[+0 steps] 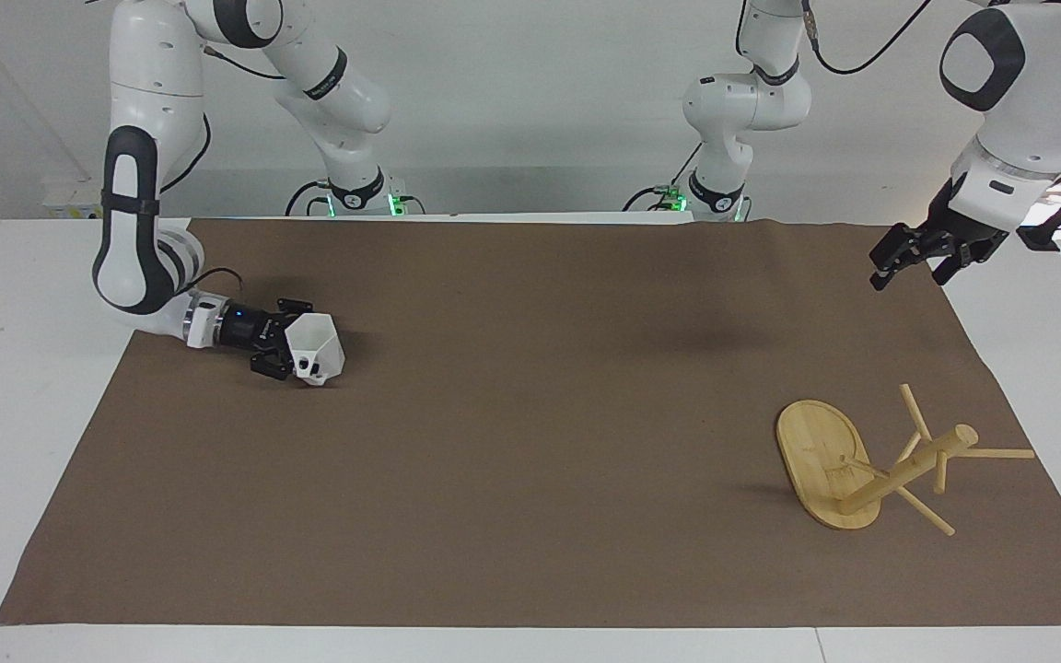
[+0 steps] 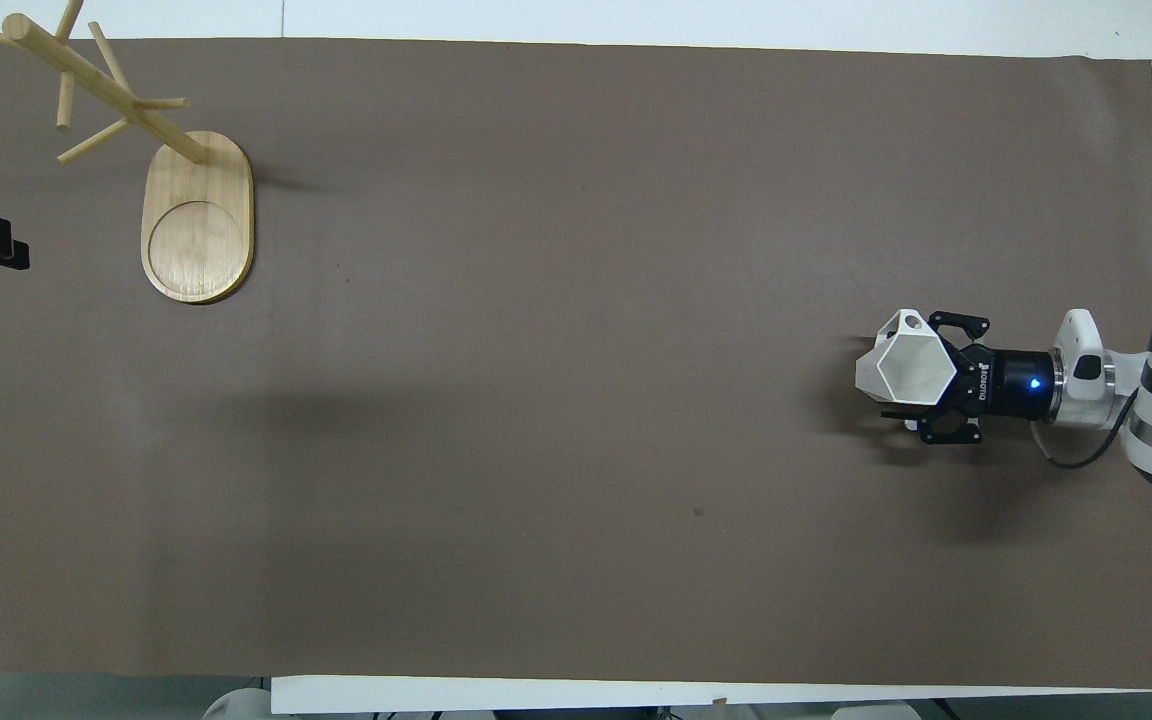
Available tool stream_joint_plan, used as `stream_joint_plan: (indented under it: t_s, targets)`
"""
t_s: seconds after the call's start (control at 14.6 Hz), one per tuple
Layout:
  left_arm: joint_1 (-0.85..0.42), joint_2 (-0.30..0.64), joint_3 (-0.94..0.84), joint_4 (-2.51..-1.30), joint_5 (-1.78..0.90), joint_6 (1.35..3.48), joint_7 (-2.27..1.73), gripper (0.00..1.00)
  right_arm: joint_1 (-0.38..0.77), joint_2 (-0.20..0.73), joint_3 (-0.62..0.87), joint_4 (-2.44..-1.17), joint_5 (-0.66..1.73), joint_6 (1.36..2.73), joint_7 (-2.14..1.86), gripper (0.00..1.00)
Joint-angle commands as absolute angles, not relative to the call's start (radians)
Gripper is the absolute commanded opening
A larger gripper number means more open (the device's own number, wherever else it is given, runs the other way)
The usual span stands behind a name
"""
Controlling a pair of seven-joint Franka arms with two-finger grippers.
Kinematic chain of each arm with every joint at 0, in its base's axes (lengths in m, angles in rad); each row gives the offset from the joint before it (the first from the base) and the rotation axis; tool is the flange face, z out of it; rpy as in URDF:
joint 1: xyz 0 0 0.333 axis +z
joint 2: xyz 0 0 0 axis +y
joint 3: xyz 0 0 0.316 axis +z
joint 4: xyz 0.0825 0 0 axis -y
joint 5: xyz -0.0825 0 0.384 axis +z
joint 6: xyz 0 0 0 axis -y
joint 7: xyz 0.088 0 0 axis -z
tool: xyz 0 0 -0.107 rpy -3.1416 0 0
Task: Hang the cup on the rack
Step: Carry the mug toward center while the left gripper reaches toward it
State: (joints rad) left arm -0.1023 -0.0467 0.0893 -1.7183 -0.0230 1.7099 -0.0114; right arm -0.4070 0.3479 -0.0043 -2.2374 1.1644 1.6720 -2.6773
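Your right gripper [image 1: 296, 354] has its jaws open around the cup [image 1: 317, 346], low over the brown mat [image 1: 530, 442], at the right arm's end of the table. The cup is white, and its open top shows in the overhead view [image 2: 908, 368]. Your left gripper [image 1: 919, 253] waits in the air over the mat's edge at the left arm's end, and its jaws stand wide open. The rack [image 1: 871, 465] stands on the mat at that same end, well apart from the cup.
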Motion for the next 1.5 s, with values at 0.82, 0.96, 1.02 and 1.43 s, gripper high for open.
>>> stream_joint_plan:
  t_s: [0.82, 0.96, 1.02, 1.43]
  targets:
    - [-0.550, -0.046, 0.092, -1.810, -0.021, 2.000, -0.592, 1.00, -0.172, 0.295, 0.028, -2.178, 1.310, 1.697, -2.518, 0.12]
    - [-0.632, -0.013, 0.092, -1.819, -0.021, 2.101, -0.725, 1.00, -0.060, 0.243, 0.028, -2.177, 1.383, 1.754, -2.435, 0.12]
    - [-0.670, 0.015, 0.092, -1.809, -0.021, 2.112, -0.791, 1.00, -0.019, 0.209, 0.028, -2.175, 1.387, 1.802, -2.380, 0.12]
    - [-0.773, 0.084, 0.092, -1.760, -0.023, 2.175, -0.998, 1.00, 0.173, 0.071, 0.032, -2.177, 1.405, 2.026, -2.120, 0.12]
